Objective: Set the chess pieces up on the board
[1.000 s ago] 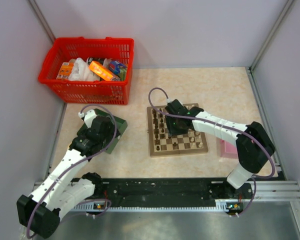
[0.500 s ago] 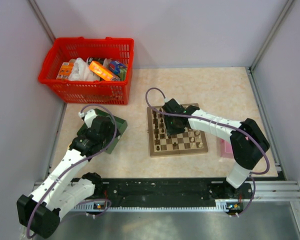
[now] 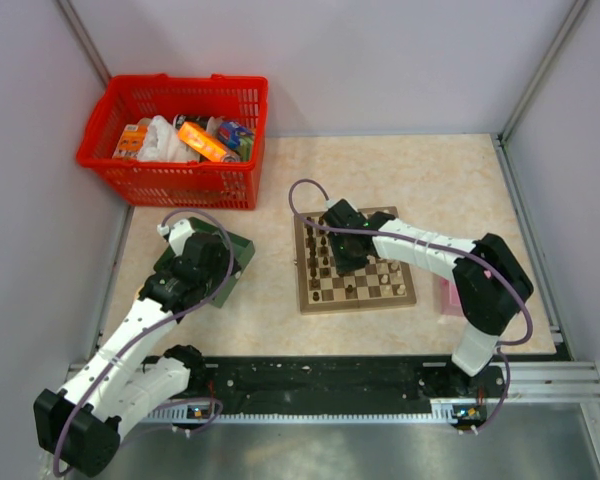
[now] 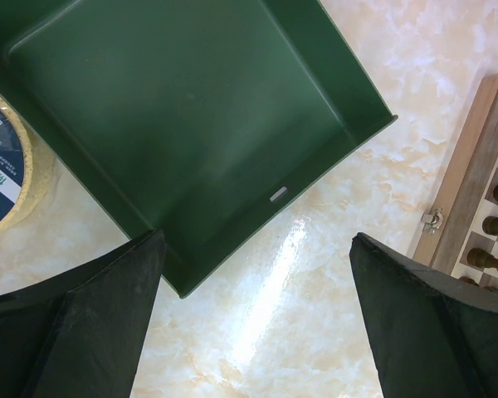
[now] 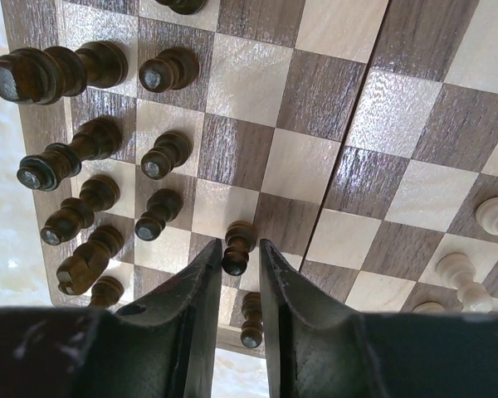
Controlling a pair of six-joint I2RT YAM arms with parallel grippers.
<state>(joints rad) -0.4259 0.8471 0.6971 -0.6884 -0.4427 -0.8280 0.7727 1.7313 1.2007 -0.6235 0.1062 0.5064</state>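
The right gripper (image 5: 241,254) has its jaws drawn to a narrow gap, clamped on the head of a dark pawn (image 5: 237,239) whose base meets the board (image 5: 315,91) near its front edge. A second dark pawn (image 5: 251,319) stands just behind the fingertips, in the gap between the fingers. To the jaws' left, two files of dark pieces (image 5: 83,149) stand upright along the board's edge; well off to the right are pale pieces (image 5: 465,269). The left gripper (image 4: 253,319) hangs with jaws wide apart and nothing between them, over bare tabletop. A green tray (image 4: 191,124) lies ahead, its corner just beyond the left finger; a tape roll (image 4: 0,166) sits further left, and the board's latched wooden border is to the right.
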